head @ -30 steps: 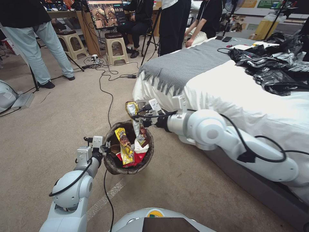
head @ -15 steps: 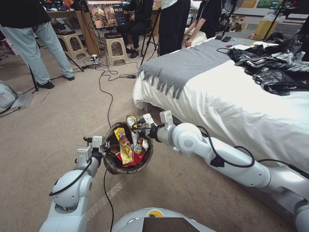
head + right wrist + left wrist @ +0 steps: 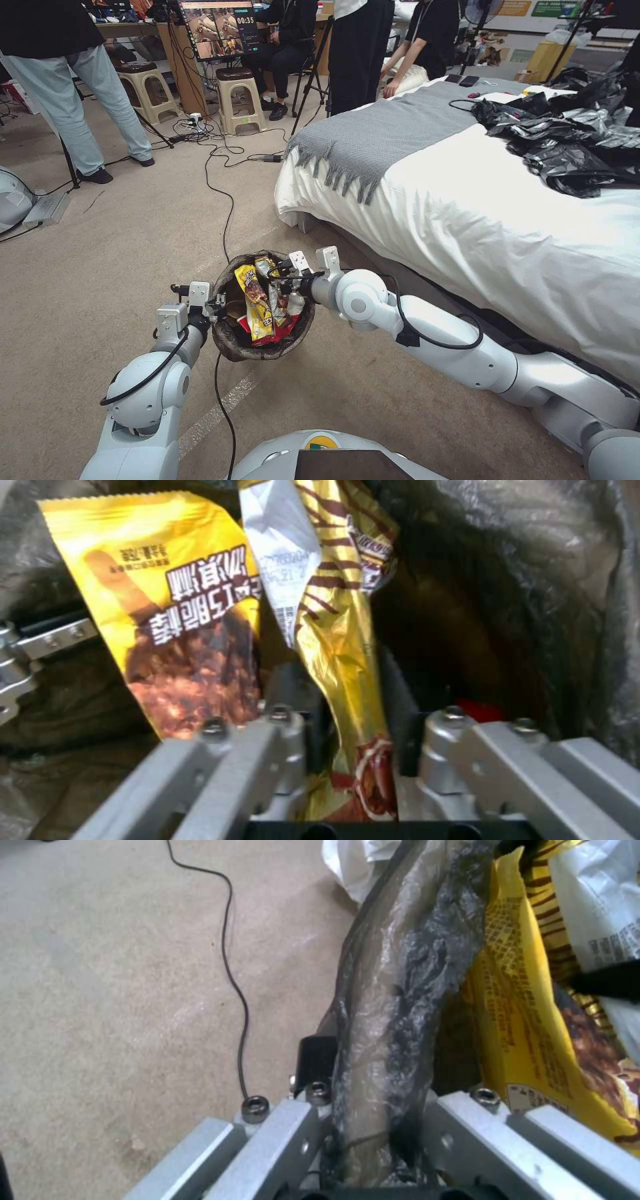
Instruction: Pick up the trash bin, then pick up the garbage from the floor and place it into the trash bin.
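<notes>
1. Your trash bin [image 3: 265, 332] hangs above the floor beside the bed [image 3: 480, 200], its rim clamped between the fingers of the left end effector [image 3: 215, 305].
2. Your right end effector [image 3: 280, 277] reaches over the bin's mouth from the bed side, opening around a gold wrapper [image 3: 343, 630].
3. That wrapper's long axis points down into the bin, next to the yellow wrapper [image 3: 257, 310]; judge release from there.

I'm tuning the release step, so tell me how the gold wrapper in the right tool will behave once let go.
Probably floppy: the gold wrapper hangs creased and bent from the right tool. Likely very light, a thin foil film, so it may flutter rather than drop straight. Its glossy surface looks slippery, and it could slide against the yellow wrapper already standing in the trash bin, which the left tool holds.
</notes>
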Robot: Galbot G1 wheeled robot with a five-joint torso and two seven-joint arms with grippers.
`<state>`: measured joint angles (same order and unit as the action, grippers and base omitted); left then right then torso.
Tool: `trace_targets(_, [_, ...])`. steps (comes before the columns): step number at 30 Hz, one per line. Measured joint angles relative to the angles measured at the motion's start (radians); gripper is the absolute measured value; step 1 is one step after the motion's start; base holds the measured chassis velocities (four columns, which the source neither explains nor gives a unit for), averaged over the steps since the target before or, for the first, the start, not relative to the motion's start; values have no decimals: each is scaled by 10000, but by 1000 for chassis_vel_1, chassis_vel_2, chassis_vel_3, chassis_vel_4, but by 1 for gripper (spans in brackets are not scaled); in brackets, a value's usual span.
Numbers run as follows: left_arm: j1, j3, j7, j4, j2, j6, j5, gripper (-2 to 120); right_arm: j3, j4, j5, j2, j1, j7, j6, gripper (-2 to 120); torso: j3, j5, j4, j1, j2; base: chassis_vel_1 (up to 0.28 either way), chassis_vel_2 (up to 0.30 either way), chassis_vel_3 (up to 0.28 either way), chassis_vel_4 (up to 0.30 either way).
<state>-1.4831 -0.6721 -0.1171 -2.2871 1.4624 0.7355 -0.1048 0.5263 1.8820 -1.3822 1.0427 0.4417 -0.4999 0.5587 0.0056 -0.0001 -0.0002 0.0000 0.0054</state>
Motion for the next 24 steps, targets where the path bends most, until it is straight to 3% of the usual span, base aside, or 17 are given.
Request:
trace_targets(9, [1,62,-8,14,23,0,13,0,-21,-14,83,41,44,-57,-60,54,0,0,-1,0,0,0,0,0,0])
trace_targets(14, [-22,60,-11,-27,-19,0,6,0,31,-20,80,344,29,-486,-158,78,0,0,0,0,0,0,0,0,0])
trace_targets(21, [-37,62,-21,-51,-27,0,4,0,84,-62,234,357,-36,-374,-182,97,0,1,0,0,0,0,0,0,0])
trace_targets(24, [-42,66,-27,-55,-28,0,4,0,98,-83,263,341,-37,-341,-197,100,0,0,0,0,0,0,0,0,0])
